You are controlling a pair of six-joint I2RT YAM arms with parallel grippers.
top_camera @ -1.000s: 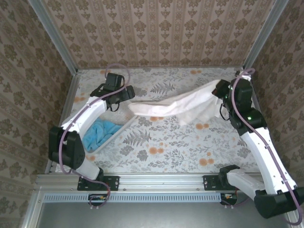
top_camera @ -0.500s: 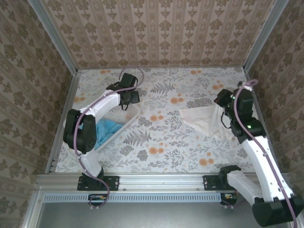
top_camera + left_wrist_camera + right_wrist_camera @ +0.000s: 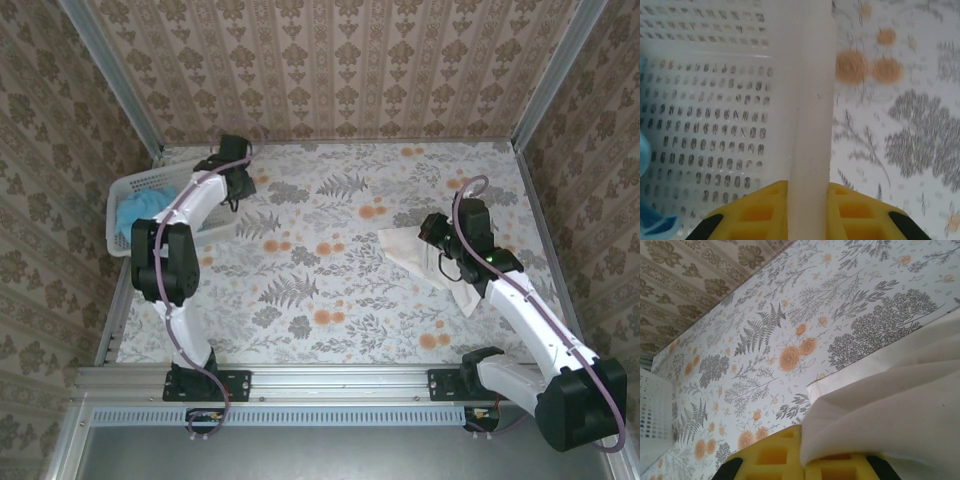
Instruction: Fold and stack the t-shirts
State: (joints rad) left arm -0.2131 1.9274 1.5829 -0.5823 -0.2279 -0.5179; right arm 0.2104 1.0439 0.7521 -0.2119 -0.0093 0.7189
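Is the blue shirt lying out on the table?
No, the blue shirt sits bunched inside the basket at the far left.

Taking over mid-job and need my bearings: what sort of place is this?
Probably a robot test booth dressed up as a home: patterned wallpaper panels held in a metal frame, a floral-covered table, with a laundry basket and cream t-shirt.

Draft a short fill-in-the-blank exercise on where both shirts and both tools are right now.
The sky-blue cloth t-shirt lies in the white perforated plastic basket at the far ____ corner.
The left tool clamps the basket's ____.
The right tool pinches the cream-white cloth t-shirt, which rests on the floral ____.
Missing: left; rim; table.
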